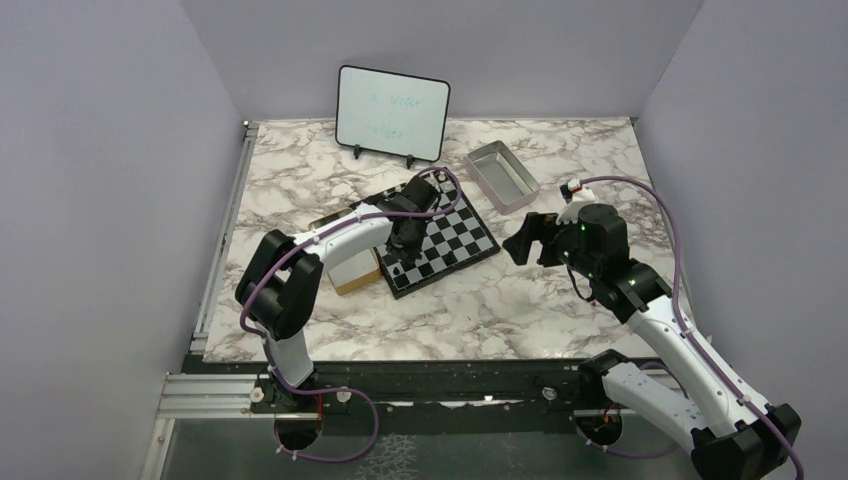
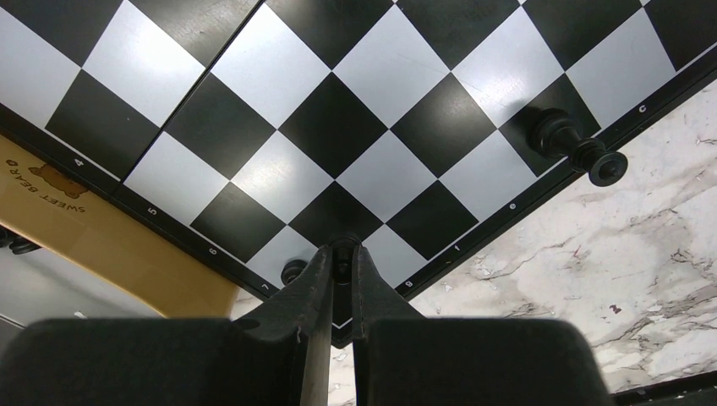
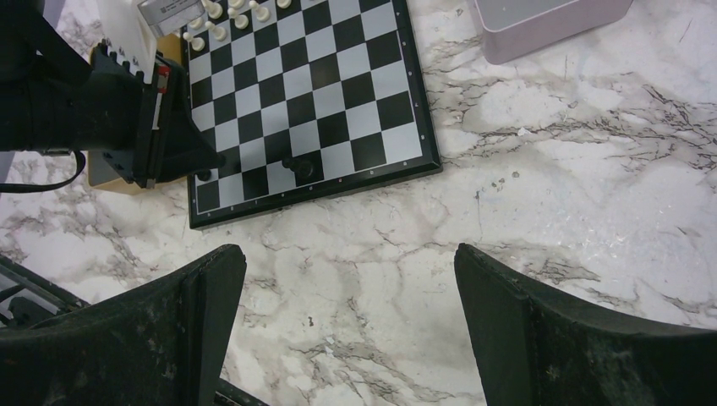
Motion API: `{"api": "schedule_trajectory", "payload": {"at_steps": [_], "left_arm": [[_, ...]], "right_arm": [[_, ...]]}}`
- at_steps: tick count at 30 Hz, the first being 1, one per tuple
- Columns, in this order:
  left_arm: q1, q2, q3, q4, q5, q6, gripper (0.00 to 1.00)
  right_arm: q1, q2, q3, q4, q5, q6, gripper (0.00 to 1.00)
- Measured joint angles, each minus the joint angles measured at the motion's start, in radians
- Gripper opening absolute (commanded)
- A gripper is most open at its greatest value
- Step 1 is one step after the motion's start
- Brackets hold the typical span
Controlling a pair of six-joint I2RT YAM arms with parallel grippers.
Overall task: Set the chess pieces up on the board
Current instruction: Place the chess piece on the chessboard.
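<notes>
The black-and-white board lies mid-table. My left gripper is shut on a small black chess piece over the board's near corner square; from above, the gripper is over the board's left part. A second black piece stands just left of the fingers. A third black piece stands upright at the board's edge row and also shows in the right wrist view. My right gripper is open and empty over bare marble right of the board.
Pale white pieces stand on the board's far rows. A tan metal box lies against the board's left side. A grey metal tray sits behind the board to the right, and a whiteboard stands at the back.
</notes>
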Motion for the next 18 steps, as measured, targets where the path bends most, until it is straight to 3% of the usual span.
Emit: {"api": "schedule_trajectory", "payload": {"at_steps": [18], "left_arm": [[0.0, 0.023, -0.005, 0.005, -0.012, 0.0, 0.11]], "right_arm": [[0.0, 0.0, 0.0, 0.0, 0.0, 0.0, 1.0]]}}
